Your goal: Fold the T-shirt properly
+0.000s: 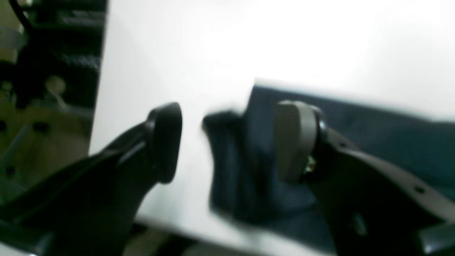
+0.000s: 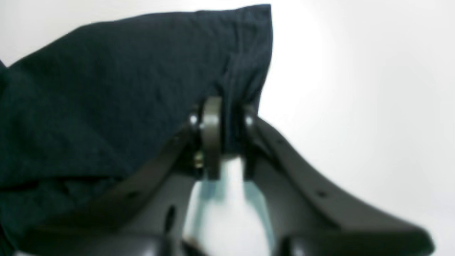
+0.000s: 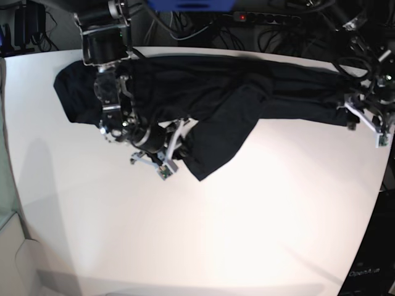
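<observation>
The T-shirt sprawls across the top of the white table (cables behind). The right gripper pinches its fabric; the left gripper gapes, holding nothing.

There is one shirt, dark and long, and it is the only cloth. There is one white table. There are two robot arms, and each has one gripper: the left gripper and the right gripper. That makes two grippers.
</observation>
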